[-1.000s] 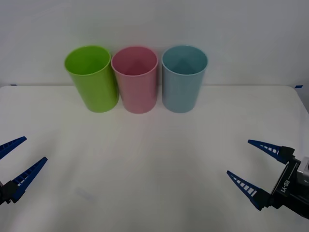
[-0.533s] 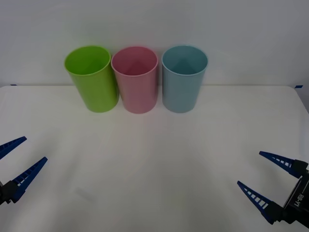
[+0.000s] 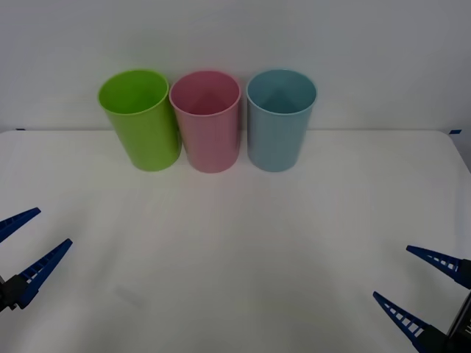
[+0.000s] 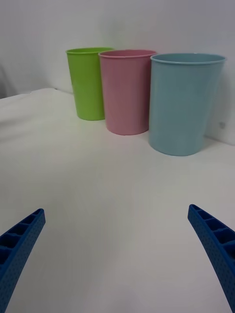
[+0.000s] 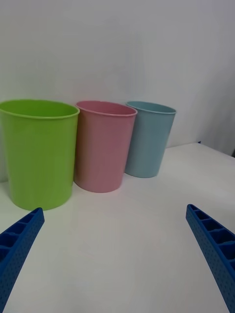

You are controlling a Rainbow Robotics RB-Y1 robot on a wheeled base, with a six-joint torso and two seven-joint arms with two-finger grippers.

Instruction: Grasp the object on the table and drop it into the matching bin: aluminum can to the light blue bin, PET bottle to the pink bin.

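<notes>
The light blue bin (image 3: 280,129) stands at the back right of the row, with the pink bin (image 3: 210,129) beside it on the white table (image 3: 235,243). The aluminum can and the PET bottle are out of view. My left gripper (image 3: 53,226) hovers open and empty over the near left of the table. My right gripper (image 3: 392,272) is open and empty at the near right corner. Ahead of the open right gripper (image 4: 116,210) the right wrist view has the light blue bin (image 4: 183,107) nearest and the pink bin (image 4: 126,93) behind it. Beyond the left gripper (image 5: 115,209) stand the pink bin (image 5: 104,146) and light blue bin (image 5: 149,142).
A lime green bin (image 3: 143,125) stands left of the pink one, also in the wrist views (image 4: 88,83) (image 5: 36,156). All three bins sit close together near the table's far edge against a white wall. Bare tabletop stretches between the bins and both grippers.
My right gripper has drawn back toward the near right corner, staying open. The left gripper and the bins have not moved.
</notes>
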